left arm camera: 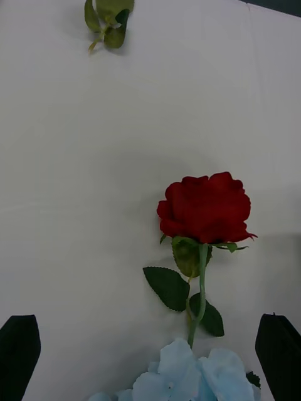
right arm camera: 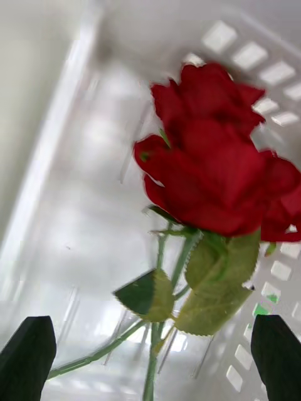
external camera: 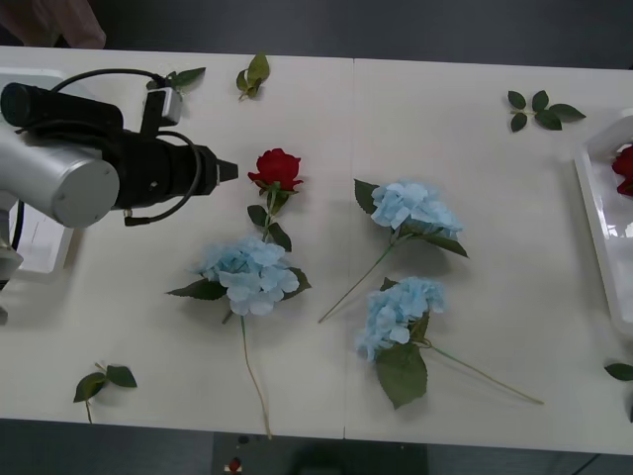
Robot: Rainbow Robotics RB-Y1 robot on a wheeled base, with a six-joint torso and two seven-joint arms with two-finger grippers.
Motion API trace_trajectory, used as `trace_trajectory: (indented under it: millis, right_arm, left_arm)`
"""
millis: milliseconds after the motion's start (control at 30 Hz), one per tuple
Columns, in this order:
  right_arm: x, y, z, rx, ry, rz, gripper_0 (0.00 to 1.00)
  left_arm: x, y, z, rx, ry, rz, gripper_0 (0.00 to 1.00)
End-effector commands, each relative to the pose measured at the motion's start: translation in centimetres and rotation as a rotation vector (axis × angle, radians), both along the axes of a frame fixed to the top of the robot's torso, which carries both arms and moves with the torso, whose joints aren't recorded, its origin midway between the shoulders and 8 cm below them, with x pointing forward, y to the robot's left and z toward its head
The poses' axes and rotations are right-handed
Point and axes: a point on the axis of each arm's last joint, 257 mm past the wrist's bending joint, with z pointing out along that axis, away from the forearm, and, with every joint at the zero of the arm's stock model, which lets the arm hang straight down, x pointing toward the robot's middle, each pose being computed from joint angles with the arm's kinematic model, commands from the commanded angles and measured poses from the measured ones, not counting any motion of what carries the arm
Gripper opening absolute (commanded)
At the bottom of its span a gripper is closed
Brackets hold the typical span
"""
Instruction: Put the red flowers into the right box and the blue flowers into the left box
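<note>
One red flower (external camera: pixel 278 168) (left arm camera: pixel 204 210) lies on the white table, bloom toward the far side. My left gripper (external camera: pixel 226 170) (left arm camera: pixel 150 351) hovers just left of it, open, with nothing between its black fingers. Three blue flowers (external camera: pixel 247 274) (external camera: pixel 413 208) (external camera: pixel 401 312) lie on the table nearer the front; the leftmost one (left arm camera: pixel 188 376) overlaps the rose's stem. The right box (external camera: pixel 596 213) sits at the right edge with red flowers (external camera: pixel 624 168) (right arm camera: pixel 213 175) in it. My right gripper (right arm camera: pixel 150 341) is open above those roses' stems. The left box (external camera: pixel 49 259) is mostly hidden behind my left arm.
Loose green leaf sprigs lie at the far side (external camera: pixel 252 74) (left arm camera: pixel 106 19), the far right (external camera: pixel 539 109), the near left (external camera: pixel 104 381) and the right edge (external camera: pixel 620 371). The table's front edge runs close below the flower stems.
</note>
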Motion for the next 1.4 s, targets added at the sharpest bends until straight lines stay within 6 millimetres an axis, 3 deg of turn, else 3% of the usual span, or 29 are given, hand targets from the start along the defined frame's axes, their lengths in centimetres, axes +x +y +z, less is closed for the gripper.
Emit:
trace_trajectory:
  millis: [33, 200, 400, 633, 967, 1400]
  right_arm:
    - [1.4, 2.7, 4.8, -0.081, -0.053, 0.187, 0.91]
    - [1.3, 6.1, 5.1, -0.097, -0.049, 0.381, 0.91]
    - [0.0, 12.0, 5.2, -0.031, -0.050, 0.642, 0.91]
    - [-2.2, 17.3, 5.4, 0.021, -0.015, 0.792, 0.91]
    - [-4.2, 22.9, 4.9, 0.023, 0.009, 0.936, 0.90]
    - [-8.1, 30.3, 2.9, 0.089, 0.040, 0.957, 0.91]
  left_arm:
    - [1.5, -1.5, 1.2, -0.009, -0.027, 0.000, 1.00]
    - [1.9, -2.5, 0.0, 0.024, -0.009, -0.013, 1.00]
    - [2.4, -3.9, -2.1, 0.089, 0.026, -0.032, 1.00]
    - [1.3, -6.3, -4.0, 0.107, 0.046, -0.069, 1.00]
    - [0.7, -8.9, -5.7, 0.144, 0.047, -0.057, 1.00]
    - [2.4, -9.3, -9.1, 0.177, 0.089, -0.029, 1.00]
